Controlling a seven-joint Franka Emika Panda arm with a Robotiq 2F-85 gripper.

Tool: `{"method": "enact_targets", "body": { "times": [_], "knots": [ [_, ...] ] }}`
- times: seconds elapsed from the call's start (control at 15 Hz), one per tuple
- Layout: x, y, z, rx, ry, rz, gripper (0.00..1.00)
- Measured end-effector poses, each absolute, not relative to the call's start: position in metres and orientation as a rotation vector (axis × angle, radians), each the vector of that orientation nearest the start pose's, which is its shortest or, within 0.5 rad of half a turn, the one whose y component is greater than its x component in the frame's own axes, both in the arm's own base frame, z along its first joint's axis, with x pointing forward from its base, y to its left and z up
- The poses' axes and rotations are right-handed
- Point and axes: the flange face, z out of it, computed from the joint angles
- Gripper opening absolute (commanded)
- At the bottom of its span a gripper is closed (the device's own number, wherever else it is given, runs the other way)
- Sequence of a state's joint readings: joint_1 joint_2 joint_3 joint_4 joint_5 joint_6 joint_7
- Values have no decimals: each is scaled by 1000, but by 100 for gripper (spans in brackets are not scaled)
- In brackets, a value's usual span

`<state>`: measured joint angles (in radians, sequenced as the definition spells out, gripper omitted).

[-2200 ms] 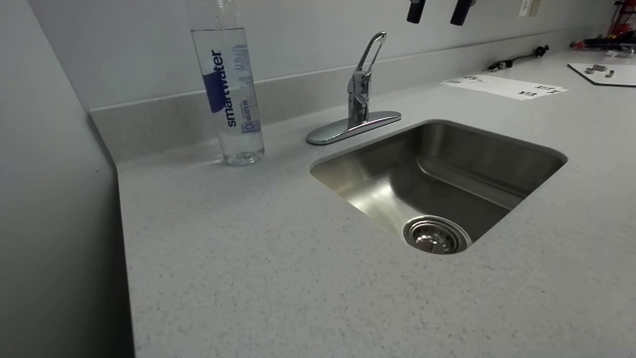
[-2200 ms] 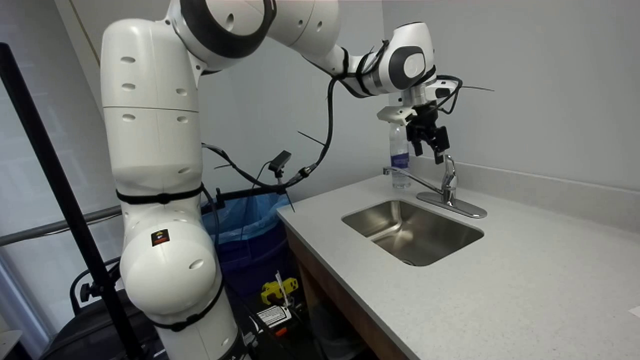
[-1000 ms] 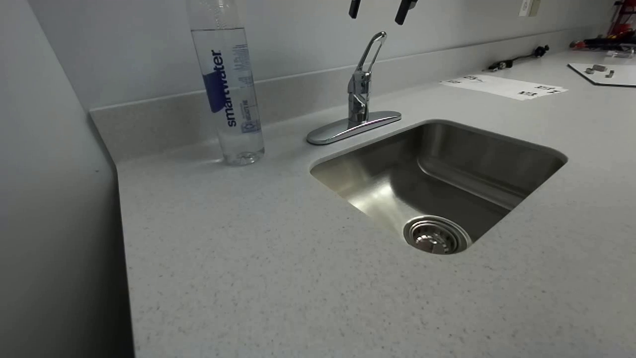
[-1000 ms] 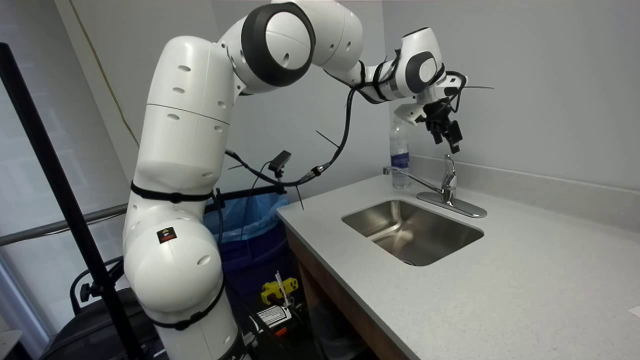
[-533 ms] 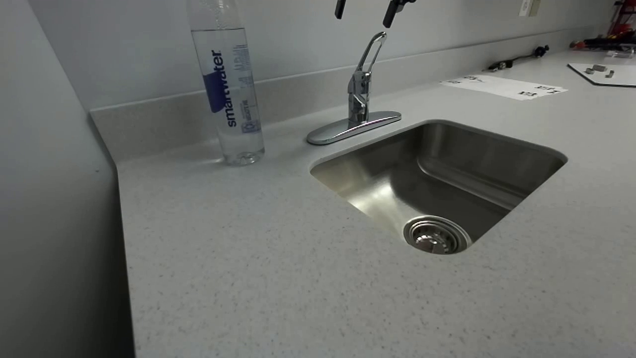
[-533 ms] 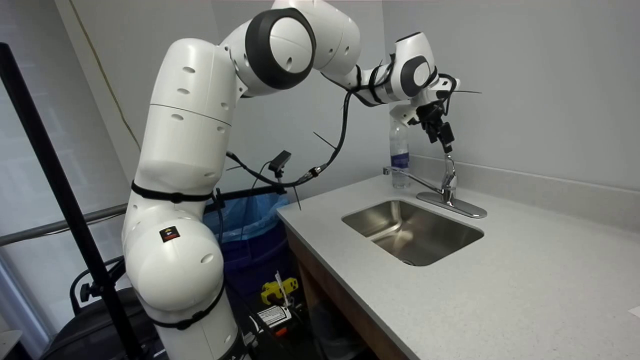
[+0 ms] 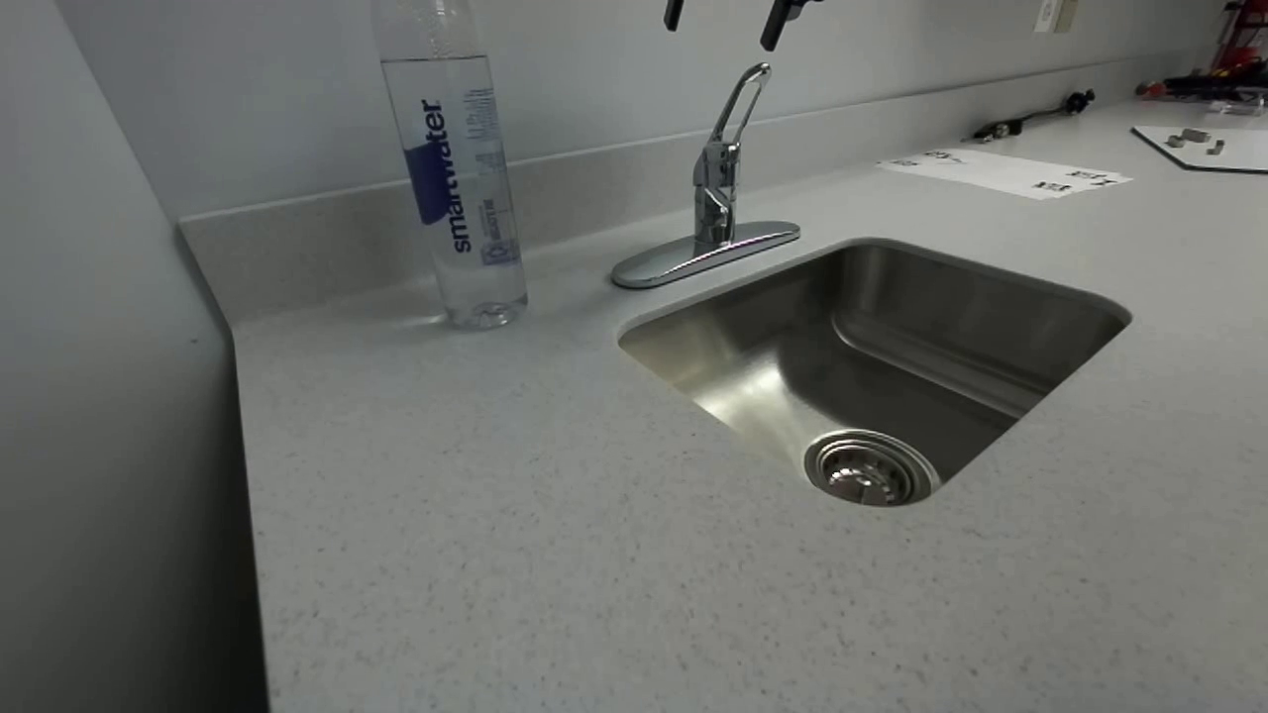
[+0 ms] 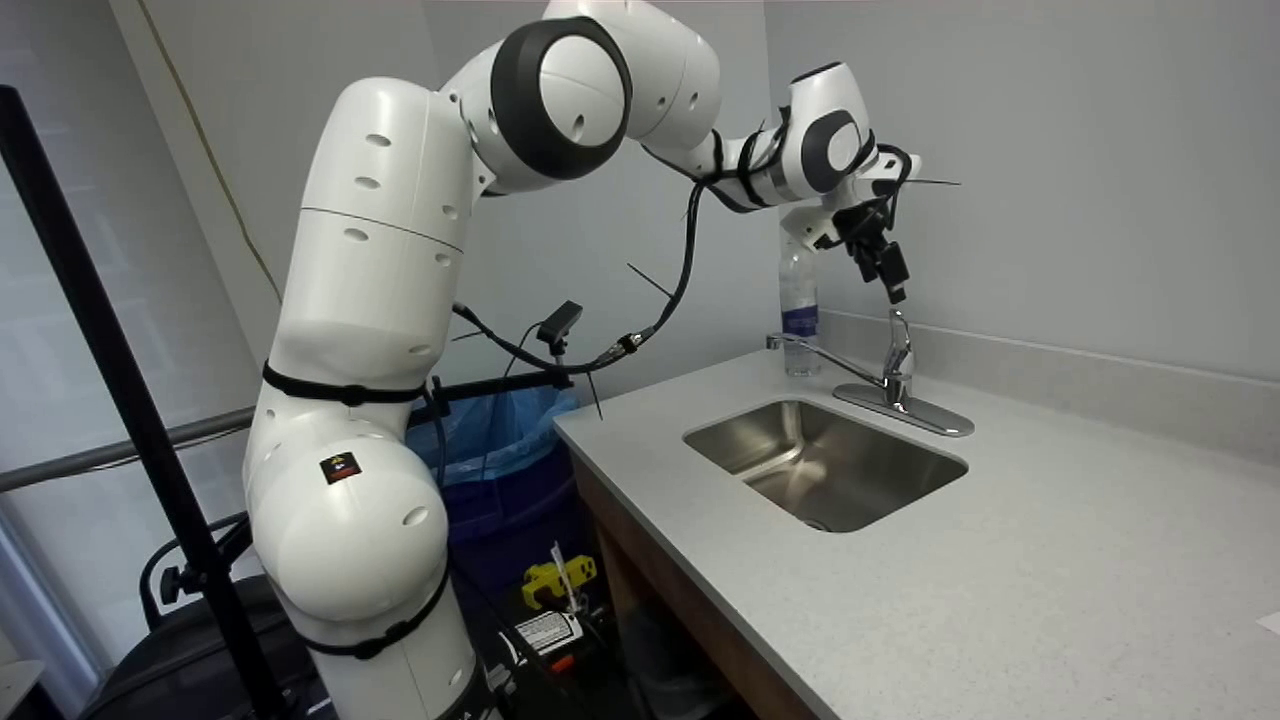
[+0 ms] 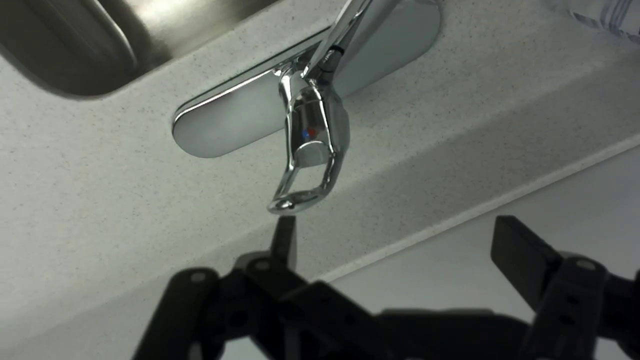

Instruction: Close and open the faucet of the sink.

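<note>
Pincer [image 9: 395, 220], black and two-fingered, hangs from the white jointed arm [image 8: 350, 270] with its fingers [image 9: 522, 257] wide apart. In the wrist view, one fingertip [image 9: 285, 235] sits just beside the end of the loop-shaped lever handle [image 9: 295, 201] of the shiny chrome faucet [image 9: 310, 115]; in an exterior view, a narrow gap shows above the handle tip [image 7: 761, 69].

The faucet stands upright on an oval chrome base plate [image 7: 664, 265], between the low pale backsplash [image 7: 584, 213] and the rectangular brushed stainless-steel sink [image 7: 892, 386]. The sink is recessed into the pale grey, finely speckled table [image 7: 475, 495]; its corners are rounded, and a round metal drain [image 7: 872, 470] is set in its floor.

Also on the table: a tall clear plastic water bottle [image 7: 461, 198] with a blue label, upright near the base plate; white sheets [image 7: 1001, 173] with black printed marks, lying flat; and a white, dark-edged panel [image 7: 1243, 149] bearing small grey pieces [image 7: 1196, 136].

Room: plain light grey walls [image 8: 1060, 170] meet in a corner beyond the bottle. Beside the table stands a dark blue bin [image 8: 500, 520] with a translucent blue liner [image 8: 470, 440], partly hidden by the arm. In an exterior view, a slim black pole [image 8: 128, 380] slants across the foreground.
</note>
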<state>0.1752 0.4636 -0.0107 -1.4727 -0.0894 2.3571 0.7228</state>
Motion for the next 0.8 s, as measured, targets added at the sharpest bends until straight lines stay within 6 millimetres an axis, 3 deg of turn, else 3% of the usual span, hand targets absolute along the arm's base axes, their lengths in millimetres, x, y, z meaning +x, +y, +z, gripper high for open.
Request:
{"method": "enact_targets", "body": {
  "times": [0.8],
  "knots": [
    [716,117,453,-2890,782,-583,100]
  ]
}}
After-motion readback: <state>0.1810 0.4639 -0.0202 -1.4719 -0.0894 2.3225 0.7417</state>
